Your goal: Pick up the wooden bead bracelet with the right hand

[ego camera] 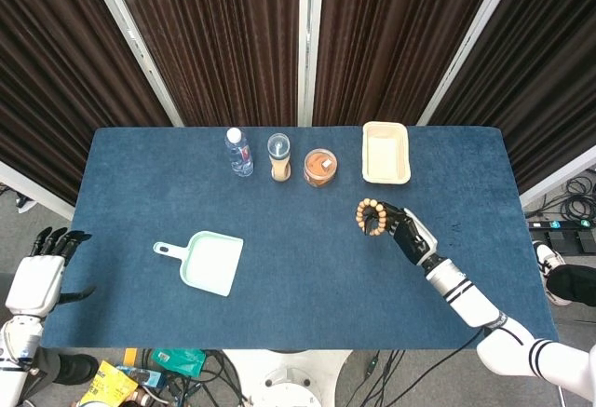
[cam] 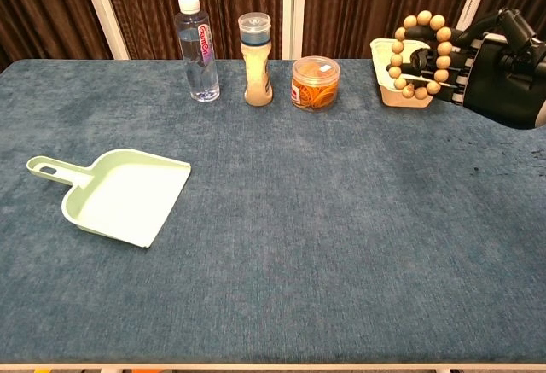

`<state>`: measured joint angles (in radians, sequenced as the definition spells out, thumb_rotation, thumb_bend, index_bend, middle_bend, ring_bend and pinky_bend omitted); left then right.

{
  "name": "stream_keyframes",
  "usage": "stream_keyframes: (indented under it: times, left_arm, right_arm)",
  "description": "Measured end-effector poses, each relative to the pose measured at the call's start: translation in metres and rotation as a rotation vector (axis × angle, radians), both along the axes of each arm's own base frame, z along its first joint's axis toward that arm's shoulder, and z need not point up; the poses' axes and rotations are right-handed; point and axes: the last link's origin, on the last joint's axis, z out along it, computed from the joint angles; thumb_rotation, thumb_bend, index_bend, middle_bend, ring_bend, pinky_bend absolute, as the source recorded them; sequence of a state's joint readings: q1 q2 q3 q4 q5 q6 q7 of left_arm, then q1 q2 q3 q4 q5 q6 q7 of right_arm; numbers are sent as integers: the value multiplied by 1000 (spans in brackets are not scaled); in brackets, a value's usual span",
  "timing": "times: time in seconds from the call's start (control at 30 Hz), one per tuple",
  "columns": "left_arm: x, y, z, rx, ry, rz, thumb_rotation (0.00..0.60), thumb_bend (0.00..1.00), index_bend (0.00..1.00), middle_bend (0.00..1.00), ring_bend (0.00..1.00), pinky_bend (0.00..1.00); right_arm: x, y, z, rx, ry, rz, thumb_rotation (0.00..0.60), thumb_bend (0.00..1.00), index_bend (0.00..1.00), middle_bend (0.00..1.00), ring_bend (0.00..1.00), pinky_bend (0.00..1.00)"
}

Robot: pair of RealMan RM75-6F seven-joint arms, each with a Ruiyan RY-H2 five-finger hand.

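The wooden bead bracelet (ego camera: 372, 217) (cam: 421, 55) hangs in the air above the blue table (ego camera: 289, 267), a ring of round tan beads looped over the dark fingers of my right hand (ego camera: 408, 232) (cam: 493, 72). The hand holds it clear of the cloth, right of the table's middle and in front of the cream tray. My left hand (ego camera: 42, 272) is off the table's left edge, low, fingers spread and holding nothing; the chest view does not show it.
A mint green dustpan (ego camera: 205, 262) (cam: 115, 195) lies on the left half. Along the back stand a water bottle (cam: 197, 49), a spice shaker (cam: 256, 59), a jar of orange rubber bands (cam: 315, 83) and a cream tray (ego camera: 386, 153).
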<state>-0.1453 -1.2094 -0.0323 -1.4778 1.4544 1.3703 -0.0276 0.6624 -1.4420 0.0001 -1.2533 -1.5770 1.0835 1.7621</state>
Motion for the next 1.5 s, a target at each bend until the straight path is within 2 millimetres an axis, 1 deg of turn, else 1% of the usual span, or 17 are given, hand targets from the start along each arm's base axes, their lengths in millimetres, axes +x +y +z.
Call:
stream_keyframes:
  times: [0.07, 0.13, 0.23, 0.3, 0.37, 0.47, 0.57, 0.67, 0.9, 1.0, 1.07, 1.17, 1.23, 1.3, 1.37, 1.43, 1.5]
  left_arm:
    - [0, 0, 0, -1, 1, -1, 600, 0, 193, 172, 75, 20]
    - [1, 0, 0, -2, 0, -1, 600, 0, 192, 171, 75, 20]
    - [0, 0, 0, 0, 0, 3, 600, 0, 192, 172, 75, 20]
    - [0, -1, 0, 1, -1, 3, 600, 0, 193, 171, 75, 20]
    - [0, -2, 1, 2, -2, 3, 600, 0, 192, 171, 75, 20]
    - [0, -2, 0, 2, -1, 1, 600, 0, 193, 172, 75, 20]
    - [1, -2, 1, 2, -2, 1, 600, 0, 193, 171, 75, 20]
    - [1, -2, 1, 3, -3, -1, 600, 0, 192, 171, 75, 20]
    - [1, -3, 1, 5, -6, -1, 600, 0, 192, 172, 75, 20]
    - [1, -3, 1, 5, -6, -1, 600, 0, 192, 172, 75, 20]
    - [1, -3, 1, 6, -7, 0, 600, 0, 192, 172, 75, 20]
    - [0, -3, 1, 6, -7, 3, 600, 0, 192, 171, 75, 20]
    - [0, -4, 1, 7, -8, 5, 600, 0, 192, 171, 75, 20]
    - [-1, -4, 1, 7, -9, 6, 600, 0, 192, 171, 75, 20]
    - [-1, -3, 0, 5, -9, 6, 600, 0, 192, 172, 75, 20]
    - [-1, -3, 0, 4, -10, 6, 600, 0, 192, 172, 75, 20]
    - [-1, -2, 0, 4, -11, 6, 600, 0, 192, 171, 75, 20]
  right_arm:
    - [0, 0, -1, -10, 21, 6, 0, 0, 323, 527, 184, 0]
    - [1, 0, -1, -20, 21, 0, 0, 0, 254, 466, 133, 0]
    - [3, -1, 1, -37, -27, -30, 0, 0, 87, 283, 12, 0]
    - [4, -1, 1, -43, -39, -30, 0, 0, 21, 203, 0, 0]
    - [6, 0, 1, -49, -42, -18, 0, 0, 0, 161, 0, 0]
    - [6, 1, 1, -48, -41, -7, 0, 0, 0, 164, 0, 0]
    - [5, 1, 2, -48, -40, 3, 0, 0, 0, 214, 0, 0]
    - [5, 1, 3, -49, -43, 13, 0, 17, 44, 294, 12, 0]
    - [2, 1, 6, -57, -72, -10, 0, 27, 299, 443, 100, 0]
    - [2, 0, 7, -55, -90, -23, 0, 29, 394, 483, 121, 0]
    - [2, 0, 7, -49, -106, -29, 0, 38, 431, 495, 130, 0]
    - [2, 0, 8, -37, -132, -36, 0, 106, 473, 514, 139, 0]
    - [1, -1, 9, -34, -141, -38, 0, 201, 493, 527, 153, 0]
    - [-1, -2, 9, -39, -139, -37, 1, 355, 510, 545, 175, 0]
    - [-1, -2, 9, -46, -131, -31, 37, 392, 514, 553, 185, 0]
    - [-1, -1, 9, -53, -123, -26, 116, 395, 524, 562, 194, 0]
    - [-2, -1, 9, -60, -111, -21, 170, 390, 534, 572, 206, 0]
